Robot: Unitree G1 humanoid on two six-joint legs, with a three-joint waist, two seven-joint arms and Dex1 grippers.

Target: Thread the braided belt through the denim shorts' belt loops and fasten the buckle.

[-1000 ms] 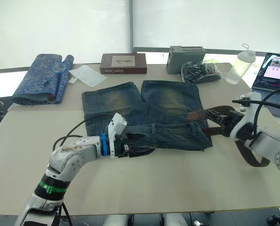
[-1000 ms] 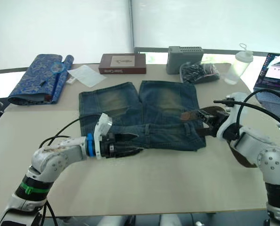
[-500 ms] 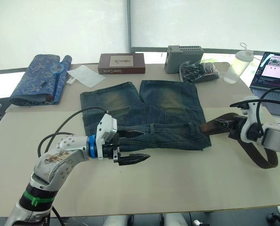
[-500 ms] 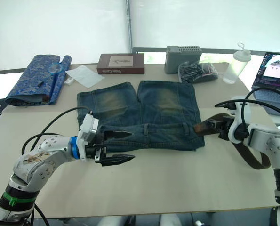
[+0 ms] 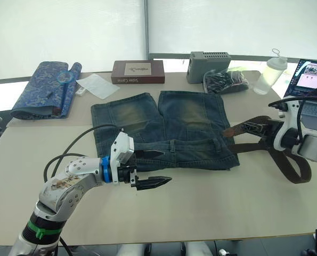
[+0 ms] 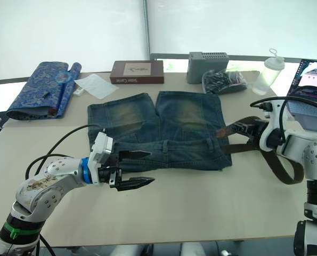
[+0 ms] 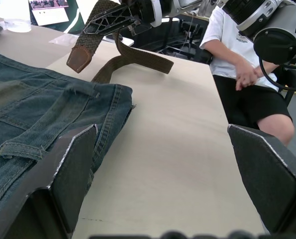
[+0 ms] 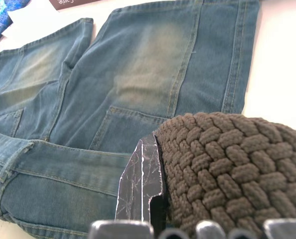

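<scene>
The denim shorts [image 5: 163, 122] lie flat mid-table, waistband toward me, with a belt loop [image 7: 18, 149] on it. My left gripper [image 5: 157, 167] hovers open just in front of the waistband, nothing between its fingers [image 7: 70, 172]. At the shorts' right edge my right gripper [image 5: 255, 128] is shut on the braided belt [image 5: 291, 168], close to its brown tip [image 7: 80, 55], which hangs free just above the waistband's right end. The rest of the belt curls on the table to the right. The buckle is hidden.
Along the far edge stand a blue patterned cloth [image 5: 46, 88], white paper [image 5: 98, 85], a brown box [image 5: 139, 71], a grey box [image 5: 209, 60], a black bag [image 5: 226, 81] and a bottle [image 5: 268, 74]. A laptop [image 5: 313, 80] sits far right. A person [image 7: 237, 55] sits to the right of the table.
My left gripper came off the waistband and drew back toward me. My right gripper pulled the belt tip slightly rightward, still over the shorts' right side.
</scene>
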